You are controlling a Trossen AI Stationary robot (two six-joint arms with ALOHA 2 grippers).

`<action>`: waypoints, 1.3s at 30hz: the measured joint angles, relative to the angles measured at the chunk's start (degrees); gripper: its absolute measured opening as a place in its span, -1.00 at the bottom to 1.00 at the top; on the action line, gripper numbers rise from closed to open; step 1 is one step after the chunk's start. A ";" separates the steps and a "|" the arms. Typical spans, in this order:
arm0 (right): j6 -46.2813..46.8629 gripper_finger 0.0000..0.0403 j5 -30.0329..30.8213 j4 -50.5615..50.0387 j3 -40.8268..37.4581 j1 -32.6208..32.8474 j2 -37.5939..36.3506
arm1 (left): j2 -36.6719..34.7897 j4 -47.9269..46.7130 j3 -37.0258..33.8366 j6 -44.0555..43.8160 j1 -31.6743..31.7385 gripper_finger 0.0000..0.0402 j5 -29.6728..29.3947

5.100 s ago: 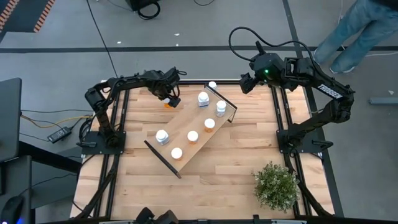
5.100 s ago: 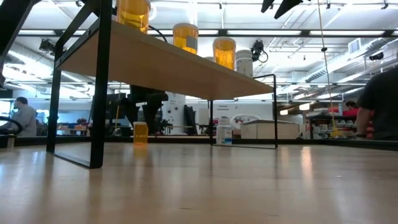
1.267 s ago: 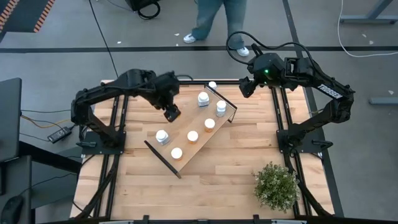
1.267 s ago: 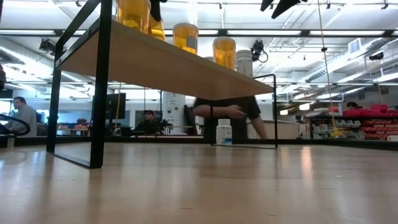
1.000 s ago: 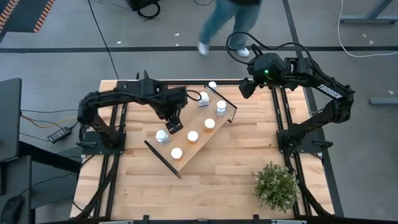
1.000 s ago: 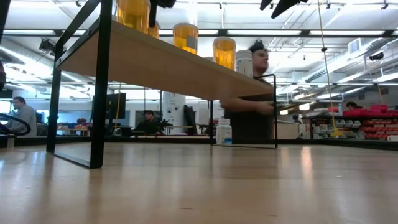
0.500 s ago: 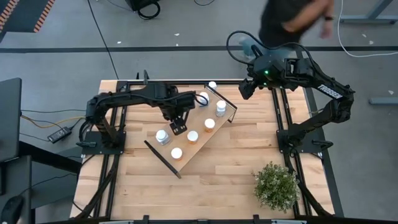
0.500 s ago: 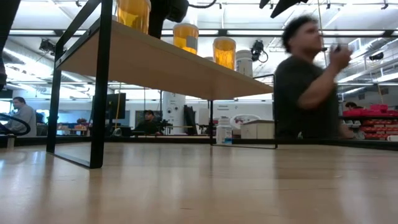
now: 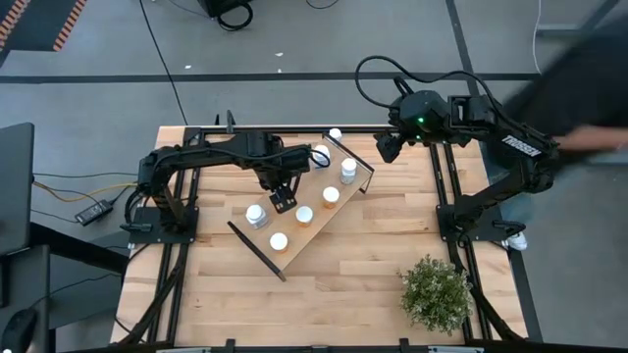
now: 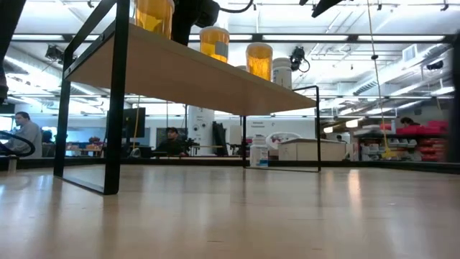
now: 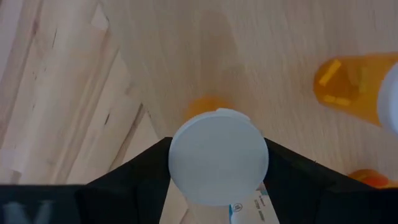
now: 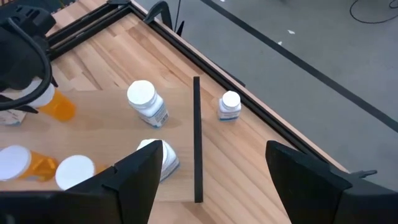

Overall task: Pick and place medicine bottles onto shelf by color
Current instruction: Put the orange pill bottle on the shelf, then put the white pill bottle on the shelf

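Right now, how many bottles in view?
8. Six bottles stand on the shelf, a seventh on the table past its far end, the eighth in the left gripper over the shelf. None looks hidden.

Two dark jointed arms, looping black cables, white lettering, green light.

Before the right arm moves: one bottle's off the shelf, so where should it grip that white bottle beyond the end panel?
Around its body below the cap, from above: the white bottle stands upright, clear of the end panel. Right gripper hangs open; left gripper holds an orange bottle.
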 joint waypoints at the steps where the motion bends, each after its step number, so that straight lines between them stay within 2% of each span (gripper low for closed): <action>1: 0.00 0.45 0.01 -0.13 0.00 0.00 0.00 | 0.01 0.02 0.00 -0.55 0.00 0.20 0.02; 6: -0.02 0.45 0.12 -0.97 0.00 0.00 0.00 | 0.00 0.02 0.00 -2.46 0.00 0.28 0.01; 15: -0.45 0.45 0.15 -1.17 0.00 0.00 0.00 | -0.68 -0.10 0.21 -2.61 -0.33 0.61 0.09; 23: -0.48 0.45 0.15 -1.16 0.00 -0.02 0.00 | -1.07 -1.57 11.27 -2.57 2.72 0.79 -1.31; 27: -0.46 0.45 0.17 -0.91 0.00 -0.34 0.00 | -1.11 0.70 17.06 -2.54 6.51 0.77 -5.78; 32: 0.05 0.45 0.16 0.42 0.02 -1.83 0.21 | -1.16 8.02 19.85 -2.11 13.27 0.74 -6.49; 39: 3.18 0.45 -1.73 1.44 0.03 -5.39 1.70 | 0.83 23.22 19.91 -3.97 22.71 0.73 1.01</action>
